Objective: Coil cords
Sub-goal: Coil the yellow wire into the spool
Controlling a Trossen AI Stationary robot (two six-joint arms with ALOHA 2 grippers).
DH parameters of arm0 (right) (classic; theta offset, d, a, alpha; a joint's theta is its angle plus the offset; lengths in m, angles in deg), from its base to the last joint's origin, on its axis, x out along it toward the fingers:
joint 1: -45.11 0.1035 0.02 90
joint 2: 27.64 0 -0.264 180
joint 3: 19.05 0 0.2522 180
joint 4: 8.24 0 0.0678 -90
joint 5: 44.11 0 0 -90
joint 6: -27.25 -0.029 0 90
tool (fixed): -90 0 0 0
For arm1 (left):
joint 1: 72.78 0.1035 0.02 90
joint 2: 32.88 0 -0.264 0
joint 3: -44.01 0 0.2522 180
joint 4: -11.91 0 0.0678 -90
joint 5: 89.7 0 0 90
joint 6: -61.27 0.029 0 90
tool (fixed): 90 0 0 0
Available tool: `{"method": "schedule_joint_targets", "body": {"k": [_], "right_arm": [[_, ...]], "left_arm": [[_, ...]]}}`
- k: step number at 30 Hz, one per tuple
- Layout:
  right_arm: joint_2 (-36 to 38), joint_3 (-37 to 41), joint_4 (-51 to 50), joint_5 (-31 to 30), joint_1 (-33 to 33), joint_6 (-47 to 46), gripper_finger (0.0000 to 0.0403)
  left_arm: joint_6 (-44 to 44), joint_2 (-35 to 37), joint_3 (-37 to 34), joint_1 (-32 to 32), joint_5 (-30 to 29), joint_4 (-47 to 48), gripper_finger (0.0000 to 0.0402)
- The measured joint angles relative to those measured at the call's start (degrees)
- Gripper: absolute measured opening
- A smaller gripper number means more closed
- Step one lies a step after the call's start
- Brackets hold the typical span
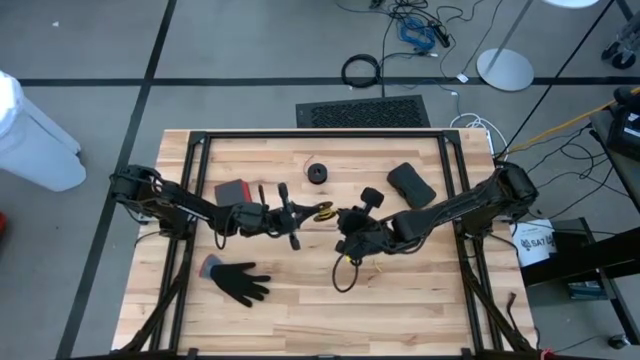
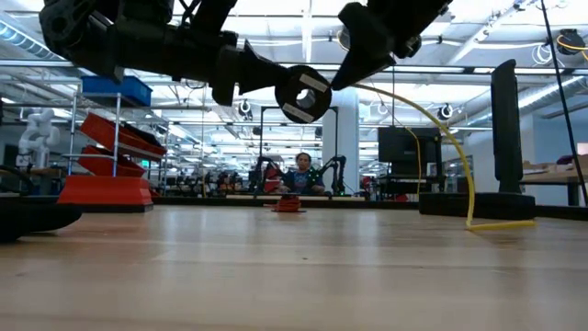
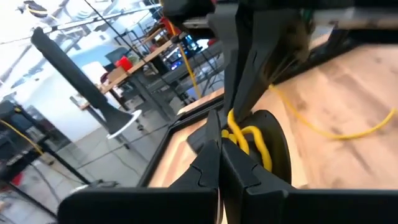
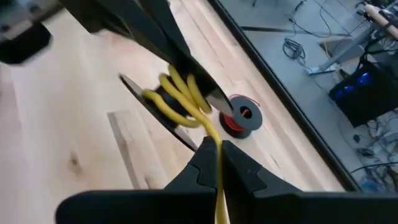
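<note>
Yellow cord [image 4: 180,99]: one, pinched by the right hand [image 4: 217,155].

Near the middle of the surface [image 1: 300,300], left claw [image 1: 318,212] and right claw [image 1: 345,222] meeting tip to tip, both raised above the boards. Between them a spool [image 1: 325,211] wound with cord [image 3: 249,140], left claw shut on the spool, right claw shut on the cord. From the right claw, the cord's slack hanging down and looping on the surface [image 1: 345,275] nearer the front edge. Behind the claws, toward the far edge, a small reel [image 1: 318,174]. Right of the reel, a flat pouch [image 1: 411,185]. Left of the reel, beside the left arm, a block [image 1: 234,190]. In front of the left arm, a glove [image 1: 238,280] lying flat.
</note>
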Motion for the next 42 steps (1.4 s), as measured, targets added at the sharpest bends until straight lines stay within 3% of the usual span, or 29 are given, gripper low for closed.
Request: {"method": "schedule_joint_targets", "body": {"k": [6, 17, 24, 33, 42], "right_arm": [[-0.32, -0.03, -1.01, 1.44, -0.49, 4.23, 0.0], [-0.42, 0.09, -3.75, 2.39, -0.69, 4.77, 0.0024], [-0.5, 0.21, -6.5, 2.34, -0.69, 0.82, 0.0044], [-0.5, 0.33, -6.07, 2.31, -0.2, -0.21, 0.0041], [-0.48, 6.21, -5.71, -1.17, 3.95, -9.12, 0.0041]], "left_arm": [[-5.81, 0.0, 0.0, 0.03, 3.33, -1.9, 0.0], [-7.96, 0.12, -0.04, -0.13, 5.11, -4.2, 0.0], [-9.58, 0.23, -0.02, -0.17, 6.44, -5.84, 0.0], [-9.59, 0.22, -0.02, -0.24, 6.19, -8.8, 0.0], [-9.36, 0.22, 0.0, -0.2, 3.97, -9.41, 0.0]]}}
